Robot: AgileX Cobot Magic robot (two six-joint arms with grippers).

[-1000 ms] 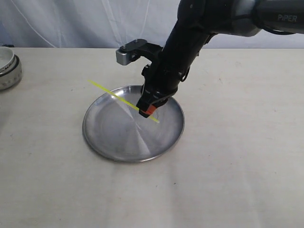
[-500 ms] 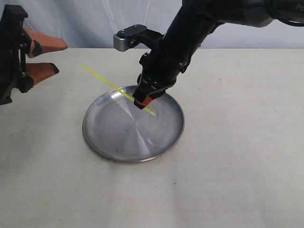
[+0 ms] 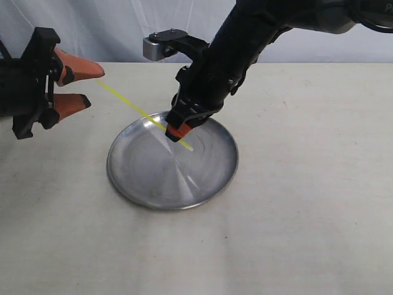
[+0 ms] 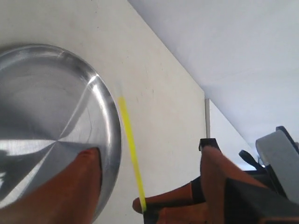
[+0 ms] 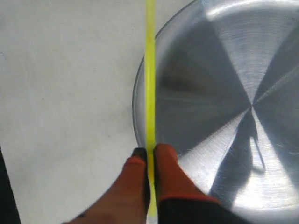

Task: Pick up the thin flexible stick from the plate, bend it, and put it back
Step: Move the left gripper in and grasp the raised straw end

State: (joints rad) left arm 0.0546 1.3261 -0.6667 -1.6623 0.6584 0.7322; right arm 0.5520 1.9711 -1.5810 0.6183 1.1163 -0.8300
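Note:
My right gripper is shut on the thin yellow-green stick and holds it tilted above the far side of the shiny steel plate. The stick is straight, and its free end rises to the left, past the plate's rim. My left gripper is open at the left, its orange fingers spread around that free end without touching it. In the right wrist view the fingertips pinch the stick at the plate's rim. The left wrist view shows the stick between my open left gripper's fingers.
The plate rests on a beige table with a white cloth backdrop behind it. The dark right arm reaches down from the upper right, with its grey wrist camera sticking out over the plate's far side.
My left gripper has come in from the left edge, open, up to the stick's free end. My right gripper has carried the stick slightly up and to the left.

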